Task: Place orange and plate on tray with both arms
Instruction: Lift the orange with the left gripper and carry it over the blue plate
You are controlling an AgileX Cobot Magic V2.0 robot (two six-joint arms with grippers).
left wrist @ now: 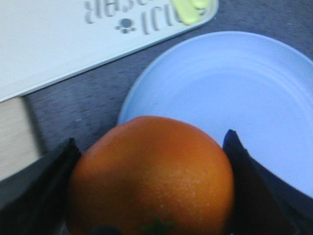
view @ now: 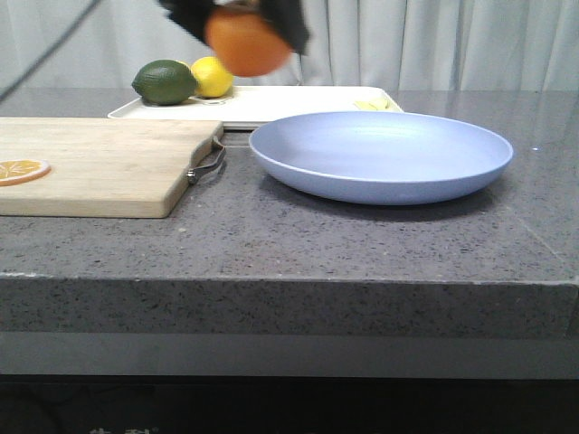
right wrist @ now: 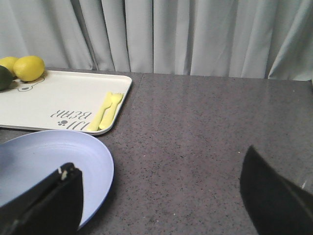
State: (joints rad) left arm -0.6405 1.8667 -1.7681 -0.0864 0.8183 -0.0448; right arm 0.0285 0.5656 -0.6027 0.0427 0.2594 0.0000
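The tray (right wrist: 58, 105) carries grey printed lettering reading "BEAR" beside a small paw mark; a longer word shows in the left wrist view but is too blurred to read. The left gripper (left wrist: 151, 196) clenches the orange (left wrist: 151, 178) between both fingers, held in the air above the tray's near edge and the plate (view: 380, 155); the right gripper (right wrist: 161, 196) hangs spread wide and holds nothing, high above the counter.

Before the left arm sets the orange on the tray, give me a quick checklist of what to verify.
1. Grip: left gripper shut on the round bright orange, a finger on each side: ok.
2. Orange lifted clear of the counter: ok.
3. Bare space on the white rectangular tray: ok.
4. Lemons, dark green fruit and yellow fork at the tray's ends: ok.
5. Right gripper open, high above the counter: ok.
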